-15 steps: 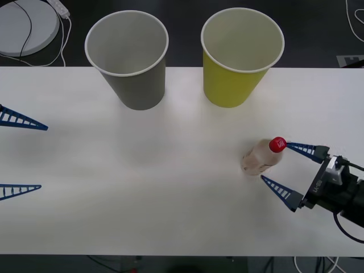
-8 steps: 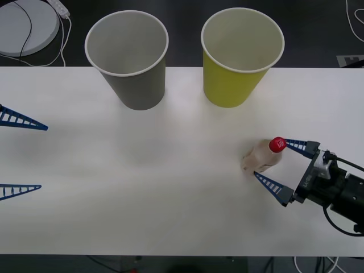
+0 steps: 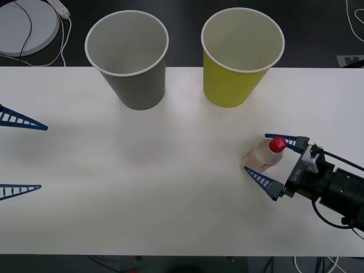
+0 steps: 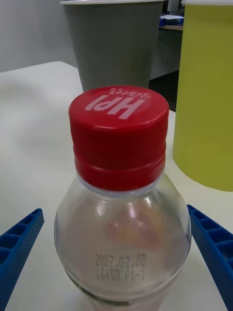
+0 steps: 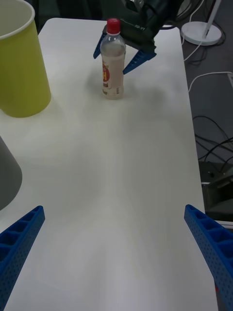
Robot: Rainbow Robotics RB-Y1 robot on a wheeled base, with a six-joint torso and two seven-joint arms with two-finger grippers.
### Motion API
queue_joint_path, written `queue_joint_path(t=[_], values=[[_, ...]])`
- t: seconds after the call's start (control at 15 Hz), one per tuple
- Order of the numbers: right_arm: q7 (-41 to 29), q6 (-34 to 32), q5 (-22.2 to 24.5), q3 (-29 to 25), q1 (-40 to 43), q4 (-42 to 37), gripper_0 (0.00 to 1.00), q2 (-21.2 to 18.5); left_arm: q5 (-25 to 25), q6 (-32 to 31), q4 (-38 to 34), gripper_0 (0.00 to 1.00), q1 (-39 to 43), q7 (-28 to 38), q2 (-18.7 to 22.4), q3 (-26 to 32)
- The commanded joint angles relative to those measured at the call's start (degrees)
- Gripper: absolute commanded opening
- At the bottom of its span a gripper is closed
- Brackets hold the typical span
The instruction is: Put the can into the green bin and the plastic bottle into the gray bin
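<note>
White and matte, the table (image 3: 142,187) ran wide under my arms, with a dark floor beyond its far edge where a round white base and loose cables lay. On its right side stood the plastic bottle (image 3: 263,155), upright and small: a clear rounded shoulder, a ribbed red screw cap with white lettering on top, a printed date code on the shoulder, and a beige-white label with red print around the body. My right gripper (image 3: 267,159) sat at that bottle with its blue ribbed fingers spread, one finger on each side, the bottle standing in the gap; I could not tell whether either finger touched the plastic. At the far side of the table stood two big tapered paper cups with white rolled rims and pale insides, both upright and a little apart from each other: the gray bin (image 3: 130,60) to the left, the green bin (image 3: 238,57) to the right, its wall a flat yellow-green. The bottle stood well nearer than the green bin. My left gripper (image 3: 20,153) waited at the left edge of the table, fingers spread wide.
</note>
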Motion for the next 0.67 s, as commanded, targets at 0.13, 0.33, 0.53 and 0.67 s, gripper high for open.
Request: queue_joint_path(t=[0.13,0.33,0.53,0.67], values=[[-0.8,0.8,0.1,0.8,-0.5,0.1,0.04,0.0,0.0,0.0,0.0,1.0,0.0,0.0,0.0,0.0],[-1.3,0.9,0.1,0.8,-0.5,0.1,0.0,-0.1,0.0,0.0,0.0,1.0,0.0,0.0,0.0,0.0],[-1.6,0.9,0.2,0.8,-0.5,0.1,0.0,-0.1,0.0,0.0,0.0,1.0,0.0,0.0,0.0,0.0],[-1.9,0.9,0.2,0.6,-0.5,0.0,0.0,-0.2,0.0,0.0,0.0,1.0,0.0,0.0,0.0,0.0]])
